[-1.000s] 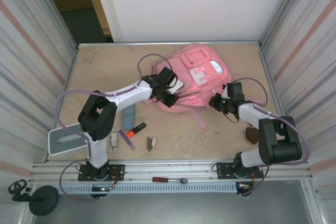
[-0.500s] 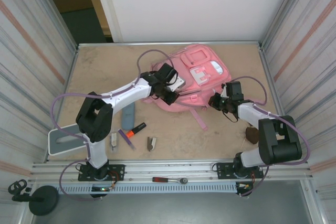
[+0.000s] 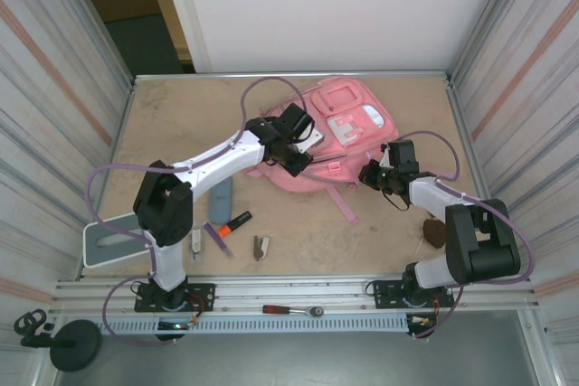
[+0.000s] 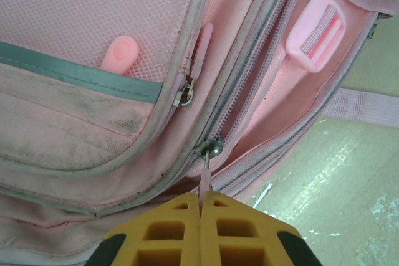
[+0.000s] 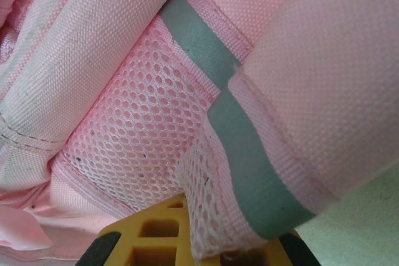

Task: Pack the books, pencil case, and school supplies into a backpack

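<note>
Obs: left gripper (image 4: 201, 202) has its fingers pressed together on the thin pink pull tab (image 4: 206, 175) of the backpack (image 4: 93, 42). The metal slider (image 4: 211, 148) sits just ahead of the fingertips, at the tab's far end.

Key relation: the zipper track (image 4: 268, 60) runs away from this gripper, ahead and off to its right along the bag's edge. The tab's long axis lies in line with the fingers. (A smaller zipper (image 4: 184, 95) lies just left of the slider and is not the one held.) The teeth ahead are already apart.

Judgement: the pull should go back toward the wrist to open the zipper further — not ahead-right, where it is already open.

Right gripper (image 5: 198, 241) is closed on a fold of the mesh side pocket (image 5: 137, 147), with fabric caught between its fingers. From above it sits at the backpack's edge opposite the left gripper, probably anchoring the bag against the pull.

The left arm is the one at the zipper. The pencil case (image 3: 222, 201) and highlighter (image 3: 233, 222) lie on the table (image 3: 181, 124), well behind the left gripper near its base — not yet packed.
</note>
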Robot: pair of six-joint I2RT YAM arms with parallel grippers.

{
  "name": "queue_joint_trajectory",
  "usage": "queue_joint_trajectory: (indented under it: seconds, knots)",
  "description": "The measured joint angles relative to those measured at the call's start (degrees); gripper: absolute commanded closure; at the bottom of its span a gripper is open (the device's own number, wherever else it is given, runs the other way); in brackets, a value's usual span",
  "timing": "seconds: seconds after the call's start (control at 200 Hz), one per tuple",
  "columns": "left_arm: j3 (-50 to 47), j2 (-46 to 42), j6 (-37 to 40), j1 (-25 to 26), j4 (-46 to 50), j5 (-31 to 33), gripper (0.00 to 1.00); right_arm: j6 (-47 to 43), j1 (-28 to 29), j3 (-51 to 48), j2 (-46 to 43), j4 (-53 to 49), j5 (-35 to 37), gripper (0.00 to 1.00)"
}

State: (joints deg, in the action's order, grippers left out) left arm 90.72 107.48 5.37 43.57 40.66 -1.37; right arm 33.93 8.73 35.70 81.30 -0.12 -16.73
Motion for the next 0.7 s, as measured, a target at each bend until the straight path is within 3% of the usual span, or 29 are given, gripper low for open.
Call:
queue_joint_trajectory:
  seconds: [0.331, 0.701]
  knots:
    - [-6.0, 0.7, -1.1, -2.0, -5.0, -5.5, 1.0, 0.0, 0.0, 0.0, 0.1, -0.4, 0.1, 1.0]
    - [-6.0, 6.8, -2.2, -2.7, -7.0, -8.8, 0.96, 0.0, -0.1, 0.0, 1.0, -0.2, 0.3, 1.0]
